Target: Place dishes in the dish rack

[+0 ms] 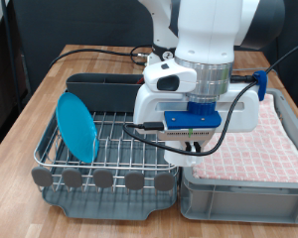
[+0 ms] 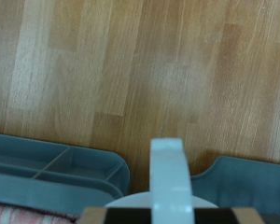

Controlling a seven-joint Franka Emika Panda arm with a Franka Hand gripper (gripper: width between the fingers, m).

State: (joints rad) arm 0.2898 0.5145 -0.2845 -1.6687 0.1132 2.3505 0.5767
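Note:
The light-blue plate (image 1: 77, 126) stands upright on edge in the silver wire dish rack (image 1: 119, 149), at the exterior view's left. My gripper (image 1: 192, 149) hangs over the rack's right part, its fingers mostly hidden under the hand. A white mug (image 1: 179, 155) shows just below the hand, held above the wires. In the wrist view the white mug (image 2: 168, 177) fills the lower middle, with the wooden table beyond. The wooden spoon is out of view.
The grey crate (image 1: 238, 193) lined with pink-checked cloth (image 1: 263, 144) sits right beside the rack. A dark utensil holder (image 1: 99, 91) runs along the rack's far side. Black cables hang from the arm. The table's wood (image 2: 131, 65) lies beyond.

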